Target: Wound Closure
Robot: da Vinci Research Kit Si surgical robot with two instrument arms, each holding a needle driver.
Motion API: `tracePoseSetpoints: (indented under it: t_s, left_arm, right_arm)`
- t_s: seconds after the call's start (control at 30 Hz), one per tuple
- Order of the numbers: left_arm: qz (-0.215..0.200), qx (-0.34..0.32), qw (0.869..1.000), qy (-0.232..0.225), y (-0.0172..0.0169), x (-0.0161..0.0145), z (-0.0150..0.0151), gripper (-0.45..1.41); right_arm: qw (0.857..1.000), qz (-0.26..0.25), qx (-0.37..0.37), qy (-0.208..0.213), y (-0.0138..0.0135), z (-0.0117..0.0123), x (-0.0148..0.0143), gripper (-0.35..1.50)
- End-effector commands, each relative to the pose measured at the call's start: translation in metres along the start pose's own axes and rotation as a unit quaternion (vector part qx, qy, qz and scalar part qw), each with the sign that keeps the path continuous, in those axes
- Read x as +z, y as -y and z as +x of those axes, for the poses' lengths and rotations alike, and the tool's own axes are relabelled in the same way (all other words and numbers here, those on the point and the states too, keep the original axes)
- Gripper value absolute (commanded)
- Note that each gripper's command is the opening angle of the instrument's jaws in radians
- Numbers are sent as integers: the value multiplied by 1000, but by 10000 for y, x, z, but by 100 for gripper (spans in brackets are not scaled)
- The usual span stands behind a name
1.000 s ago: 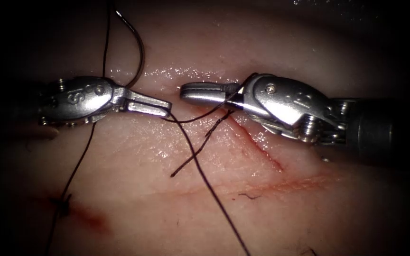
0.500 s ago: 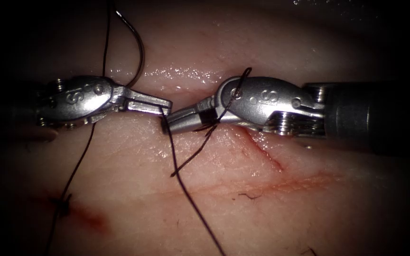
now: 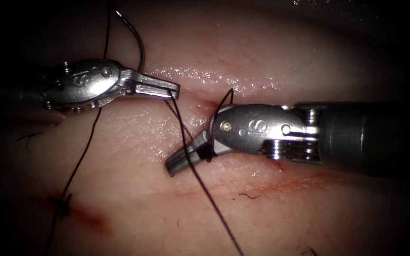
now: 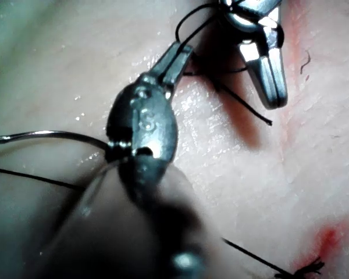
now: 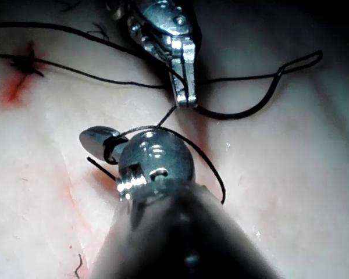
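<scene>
Here the left tool (image 3: pixel 167 90), upper left, has its jaws clamped on the thread (image 3: pixel 200 178), which loops round the right tool (image 3: pixel 176 163), jaws together at centre, the needle (image 3: pixel 136 35) lying free on the tissue (image 3: pixel 309 213) at upper left.

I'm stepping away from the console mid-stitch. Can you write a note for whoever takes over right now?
Left pincer: shut on the thread, above the cut.
Right pincer: shut, with the thread looped around it. The short thread end lies by its tip; I cannot tell whether it is gripped.
Needle: held by neither tool. It lies on the tissue behind the left tool and does not appear to be in the tissue.
Done: one knot at the left, with red fluid beside it.
Left: the loop is not tightened, and the cut to the right of the knot has a stitch not yet tied.
</scene>
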Motion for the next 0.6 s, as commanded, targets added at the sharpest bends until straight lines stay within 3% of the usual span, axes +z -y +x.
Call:
tracePoseSetpoints:
  t_s: [0.03,0.2,0.43,0.53,0.6]
  left_arm:
    - [0,0,1000,1,0,6,-6,-45]
    - [0,4,1000,2,-6,7,-10,-45]
    - [0,7,1000,3,-11,7,-14,-45]
    - [0,8,1000,3,-13,7,-15,-45]
    - [-2,9,1000,3,-15,7,-17,-45]
  right_arm:
    - [1000,11,-9,19,-3,2,14,27]
    - [999,1,-13,38,-5,3,17,62]
    - [997,-10,-25,73,-10,3,20,68]
    - [996,-12,-30,83,-13,3,23,56]
    - [993,-11,-39,114,-16,-2,32,51]
